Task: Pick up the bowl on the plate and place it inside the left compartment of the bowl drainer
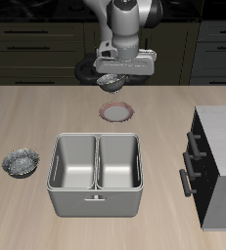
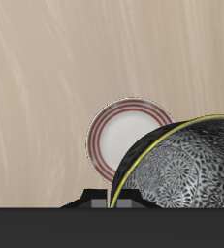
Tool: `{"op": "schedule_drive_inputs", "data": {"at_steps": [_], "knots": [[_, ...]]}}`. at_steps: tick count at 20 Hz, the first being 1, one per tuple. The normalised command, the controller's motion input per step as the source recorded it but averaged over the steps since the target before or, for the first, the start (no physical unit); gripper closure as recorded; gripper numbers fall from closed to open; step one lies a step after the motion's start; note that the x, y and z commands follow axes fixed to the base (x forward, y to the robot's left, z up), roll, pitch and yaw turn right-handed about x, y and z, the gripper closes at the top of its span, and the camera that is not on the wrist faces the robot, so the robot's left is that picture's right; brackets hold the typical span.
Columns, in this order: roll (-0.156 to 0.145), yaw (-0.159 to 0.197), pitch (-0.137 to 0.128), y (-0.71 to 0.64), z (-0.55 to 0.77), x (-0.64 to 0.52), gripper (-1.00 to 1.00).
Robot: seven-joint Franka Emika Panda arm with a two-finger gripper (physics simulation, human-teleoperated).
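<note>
The mottled silvery-grey bowl [image 1: 111, 81] hangs in the air, with my gripper [image 1: 113, 77] shut on its rim. In the wrist view the bowl [image 2: 181, 167] is tilted and fills the near field, showing a yellowish rim edge. Below it and a little nearer the table's front lies the plate [image 1: 117, 110], red-brown rimmed, with nothing on it; in the wrist view the plate [image 2: 121, 136] is partly covered by the bowl. The grey bowl drainer [image 1: 95, 201] stands near the table's front edge, and both of its wells hold nothing.
A second, identical bowl [image 1: 22, 162] rests on the table beside the drainer, away from the plate. A dark cabinet with bar handles [image 1: 218, 161] stands on the drainer's other side. Dark kitchen cabinets line the back.
</note>
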Motion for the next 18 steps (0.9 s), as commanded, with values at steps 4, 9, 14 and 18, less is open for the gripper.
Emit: {"op": "schedule_drive_inputs", "data": {"at_steps": [4,9,14,18], "knots": [[0.004,0.037,-0.057,-0.03,0.43,0.08,1.00],[0.009,0.033,-0.060,0.02,0.38,0.03,1.00],[0.011,0.034,-0.052,0.04,0.39,0.06,1.00],[0.011,0.034,-0.052,0.07,0.28,0.03,1.00]]}}
